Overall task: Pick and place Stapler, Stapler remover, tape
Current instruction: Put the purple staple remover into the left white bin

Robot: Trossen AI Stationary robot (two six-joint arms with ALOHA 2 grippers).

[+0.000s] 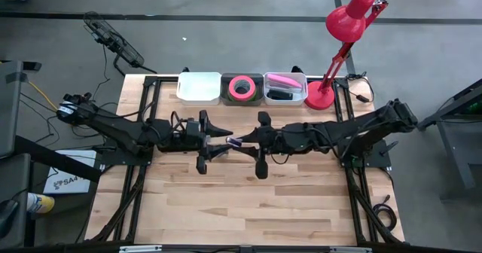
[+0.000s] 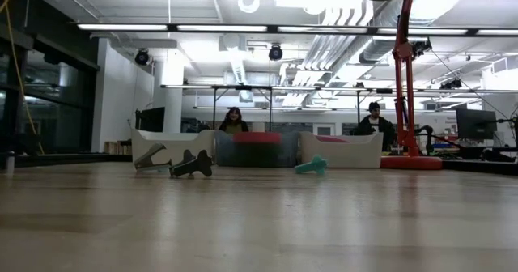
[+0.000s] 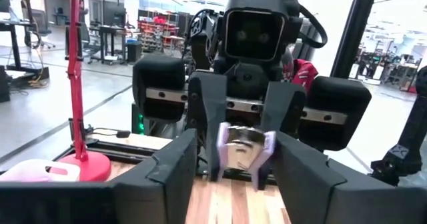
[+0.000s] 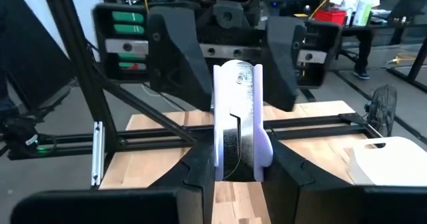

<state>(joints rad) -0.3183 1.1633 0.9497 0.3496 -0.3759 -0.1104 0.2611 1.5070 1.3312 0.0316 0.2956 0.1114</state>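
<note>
A staple remover (image 1: 233,141) with lavender grips and metal jaws hangs in the air over the table's middle, between my two grippers. My right gripper (image 4: 239,184) is shut on it and reaches in from the table's right. My left gripper (image 3: 237,184) faces it from the left, open, with its fingers standing on either side of the remover's free end without touching. A pink tape roll (image 1: 242,87) lies in the dark middle bin. A pink stapler (image 1: 283,80) lies in the right white bin. No green tape rolls are in view. My right gripper pinches the staple remover between its two fingers, on the lavender sides (image 4: 220,164) at the end nearest the wrist. The fingers (image 4: 197,174) come level from the table's right and lie along it. The riveted end (image 4: 239,79) sticks out toward my left gripper, lifted clear of the table.
Three bins line the far edge: a white one (image 1: 199,87), the dark one, and a white one (image 1: 301,92) that also holds a black item. A red desk lamp (image 1: 343,27) stands at the far right. The low view shows small objects (image 2: 192,165) before the bins.
</note>
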